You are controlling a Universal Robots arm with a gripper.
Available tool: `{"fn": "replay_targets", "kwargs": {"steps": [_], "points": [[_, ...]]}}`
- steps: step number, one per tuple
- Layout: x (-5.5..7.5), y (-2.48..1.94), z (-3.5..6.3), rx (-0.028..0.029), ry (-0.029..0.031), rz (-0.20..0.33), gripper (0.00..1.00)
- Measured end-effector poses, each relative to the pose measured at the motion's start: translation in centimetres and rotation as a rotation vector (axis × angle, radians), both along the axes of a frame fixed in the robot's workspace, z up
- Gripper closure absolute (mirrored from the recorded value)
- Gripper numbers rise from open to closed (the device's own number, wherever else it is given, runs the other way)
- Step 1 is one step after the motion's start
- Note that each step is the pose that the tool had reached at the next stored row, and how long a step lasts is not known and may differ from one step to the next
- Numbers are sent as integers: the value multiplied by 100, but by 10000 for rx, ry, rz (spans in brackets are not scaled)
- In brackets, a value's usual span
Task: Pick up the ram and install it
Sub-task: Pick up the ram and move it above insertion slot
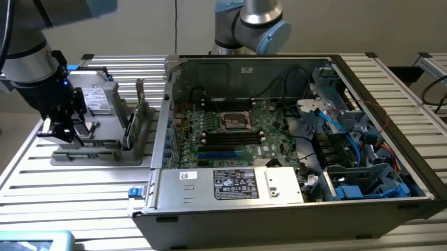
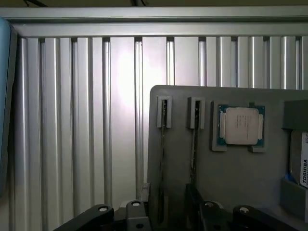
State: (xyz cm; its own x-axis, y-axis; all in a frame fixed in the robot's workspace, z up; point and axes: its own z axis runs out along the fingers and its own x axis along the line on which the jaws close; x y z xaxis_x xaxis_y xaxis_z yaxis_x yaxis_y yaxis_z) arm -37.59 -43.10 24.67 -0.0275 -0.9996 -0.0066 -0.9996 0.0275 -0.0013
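exterior view: ram [image 1: 129, 130] near hand [image 1: 62, 137]

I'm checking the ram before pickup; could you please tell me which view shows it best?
The exterior view: the ram stands upright in the gray holder, its green side visible. The wrist view sees it edge-on, as a thin line.

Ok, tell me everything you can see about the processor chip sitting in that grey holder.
The processor chip is square, with a dull silver metal lid on a green board that shows around its edges. It lies flat, lid facing up, seated in a shallow recess of the grey holder, next to the two narrow slots in the same holder. Only the holder touches it, and nothing covers it.
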Motion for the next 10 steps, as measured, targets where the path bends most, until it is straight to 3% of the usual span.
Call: {"fn": "replay_targets", "kwargs": {"steps": [10], "points": [[5,-18,-181,4,1,-1,58]]}}
